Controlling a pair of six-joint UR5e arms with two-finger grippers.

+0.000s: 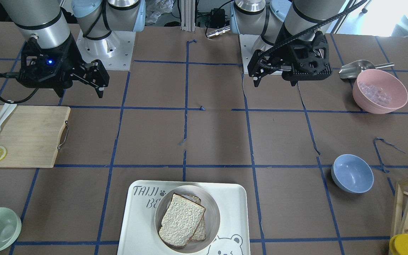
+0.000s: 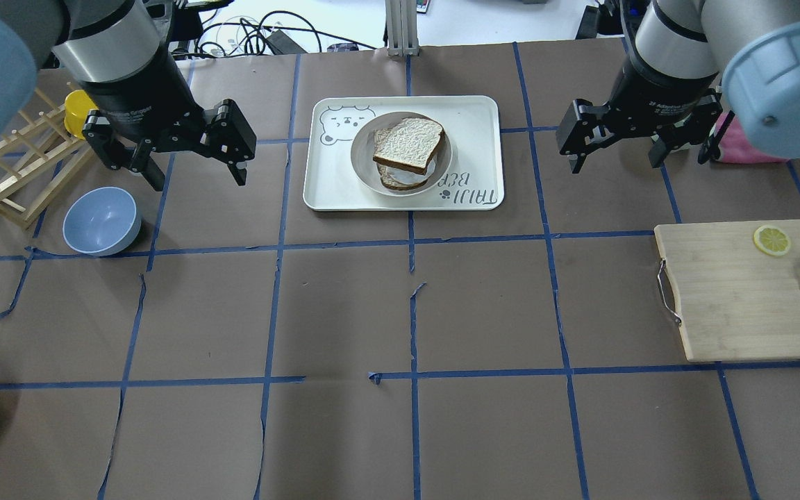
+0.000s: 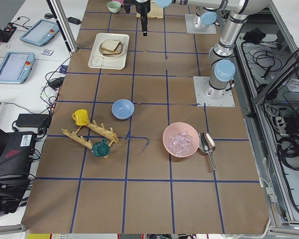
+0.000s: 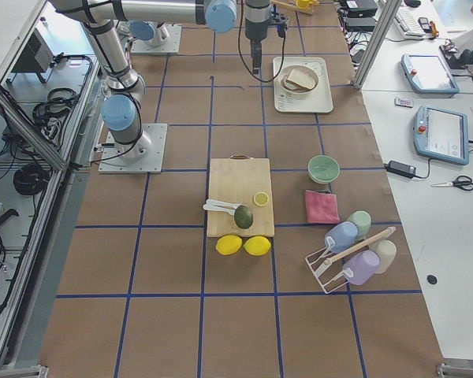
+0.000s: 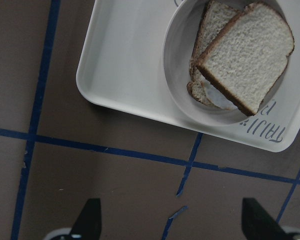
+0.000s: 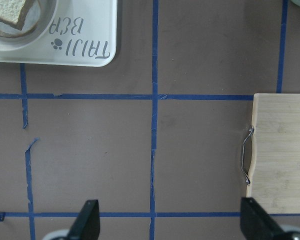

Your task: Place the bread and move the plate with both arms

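Overhead view, clock directions.

1. Worktop (image 2: 344, 312): brown covering, blue tape grid.
2. Tray (image 2: 334, 177): white, bear print, at 12 o'clock of the worktop.
3. Plate (image 2: 364, 156): round, off-white, sits on the tray, about at its centre.
4. Bread (image 2: 408, 144): pale slice inside the plate, lying askew on top of a second slice (image 5: 205, 40); egg white (image 5: 215, 97) shows between the two.
5. Left claw (image 2: 198, 182): at 9 o'clock of the tray, above the worktop, fingers spread wide, holding nothing.
6. Right claw (image 2: 615, 165): at 3 o'clock of the tray, fingers likewise spread, holding nothing.
7. Blue bowl (image 2: 101, 221): at 7 o'clock of the left claw.
8. Cutting board (image 2: 733, 292): at 4 o'clock of the tray, well apart; lemon slice (image 2: 771, 240) on it.
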